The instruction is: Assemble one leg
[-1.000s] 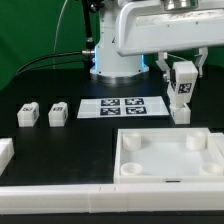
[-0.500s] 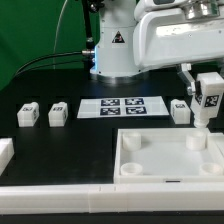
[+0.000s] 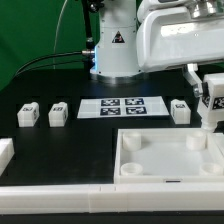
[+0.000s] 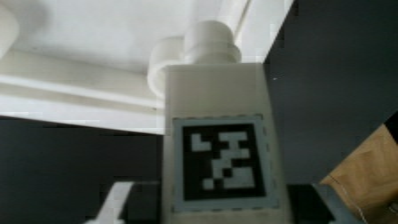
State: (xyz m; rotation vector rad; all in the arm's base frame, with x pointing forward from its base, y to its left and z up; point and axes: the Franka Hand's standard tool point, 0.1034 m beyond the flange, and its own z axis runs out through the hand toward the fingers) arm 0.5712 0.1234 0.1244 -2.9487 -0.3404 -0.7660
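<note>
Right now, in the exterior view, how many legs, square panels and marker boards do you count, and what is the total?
Legs: 4, namely the held leg in the gripper, the lone leg beside the marker board, and the outer leg and inner leg on the exterior view's left
Square panel: 1
Marker board: 1
Total: 6

Arm stretched toward the exterior view's right, tool clamped.
The arm (image 3: pixel 178 40) rises from its base (image 3: pixel 112 52) and bends over to the exterior view's right edge. The tool (image 3: pixel 210 88) points downward, its grey fingers (image 3: pixel 190 74) closed on the leg (image 3: pixel 211 100), which hangs upright between them.
</note>
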